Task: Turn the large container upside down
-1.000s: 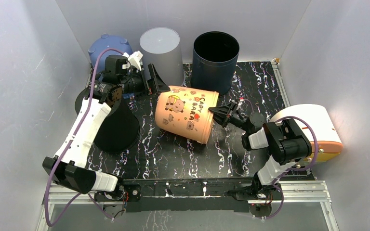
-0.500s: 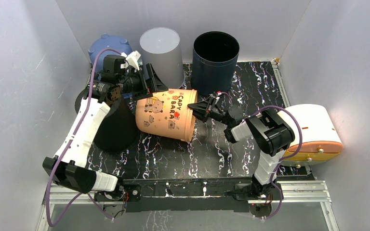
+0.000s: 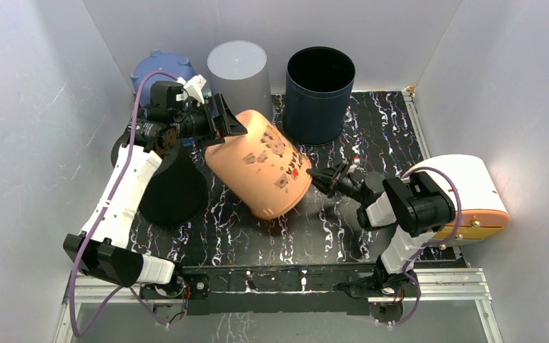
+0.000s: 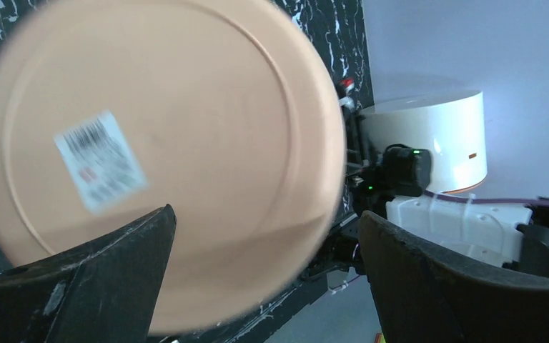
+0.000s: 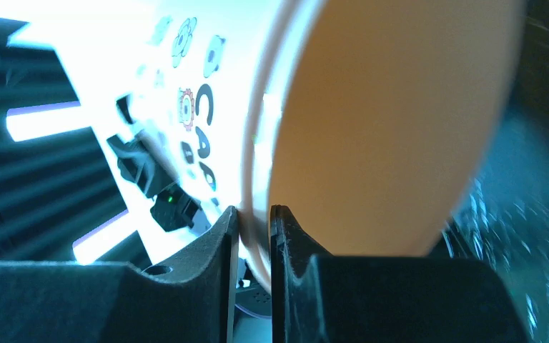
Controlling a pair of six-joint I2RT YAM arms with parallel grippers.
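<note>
peach plastic bucket with capybara print [image 3: 257, 168] is tipped over, centre-left on the black white-veined mat [image 3: 372, 121]. Flat base points up-left, mouth down-right. It sits just in front of the grey cylindrical bin [image 3: 237, 68] and the dark navy open bin [image 3: 319, 86]. The right gripper [image 3: 316, 176] is pinching the bucket's rim wall (one finger inside, one outside, clear in the wrist view). The left gripper [image 3: 221, 123] is spread wide right at the base, which carries a barcode sticker [image 4: 100, 161]. Its fingers look just clear of the base, but contact can't be confirmed.
</note>
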